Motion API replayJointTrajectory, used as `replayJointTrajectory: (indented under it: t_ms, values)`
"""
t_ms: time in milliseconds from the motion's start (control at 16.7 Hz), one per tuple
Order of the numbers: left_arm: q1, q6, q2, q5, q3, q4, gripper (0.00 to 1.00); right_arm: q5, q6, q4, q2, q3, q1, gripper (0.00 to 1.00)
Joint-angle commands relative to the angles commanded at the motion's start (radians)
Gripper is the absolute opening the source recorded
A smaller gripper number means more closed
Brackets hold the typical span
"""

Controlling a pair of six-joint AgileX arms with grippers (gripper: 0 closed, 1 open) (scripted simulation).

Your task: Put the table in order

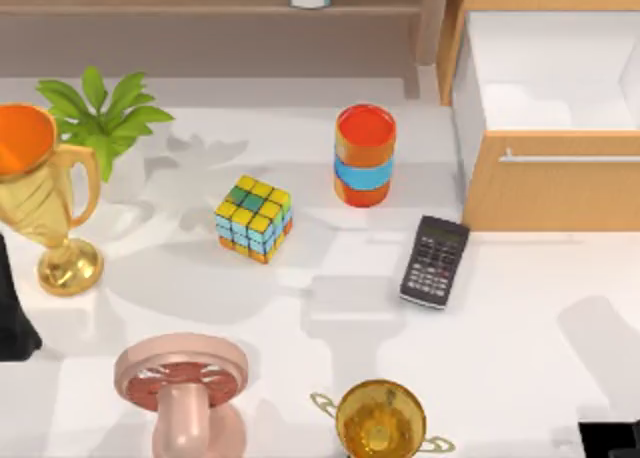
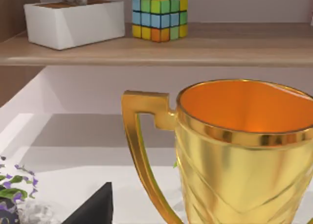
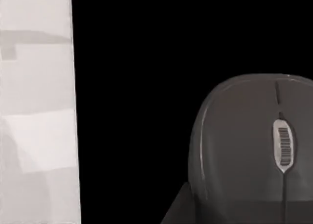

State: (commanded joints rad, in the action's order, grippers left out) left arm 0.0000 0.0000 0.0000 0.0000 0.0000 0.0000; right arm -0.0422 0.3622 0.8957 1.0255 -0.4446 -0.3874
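Table (image 1: 520, 308): white top, long axis running left-right | shelf (image 1: 200, 8) and open drawer unit (image 1: 545, 118) along far edge | left arm (image 1: 12, 318) at left edge, right arm (image 1: 610, 440) at near-right corner, jaw state of both cannot be told.

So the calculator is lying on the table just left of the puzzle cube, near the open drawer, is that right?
Not quite. In the top view the calculator lies on the table to the right of the puzzle cube, not left of it. The rest holds: it sits near the open drawer, just below its front corner.
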Motion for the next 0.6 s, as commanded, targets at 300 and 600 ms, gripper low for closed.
replayJointTrajectory:
  t_ms: [300,600]
  values:
    - [0.0,0.0,0.0,0.0,0.0,0.0,1.0,0.0,0.0,0.0,0.0,0.0,0.0,0.6]
    - [0.0,0.0,0.0,0.0,0.0,0.0,1.0,0.0,0.0,0.0,0.0,0.0,0.0,0.98]
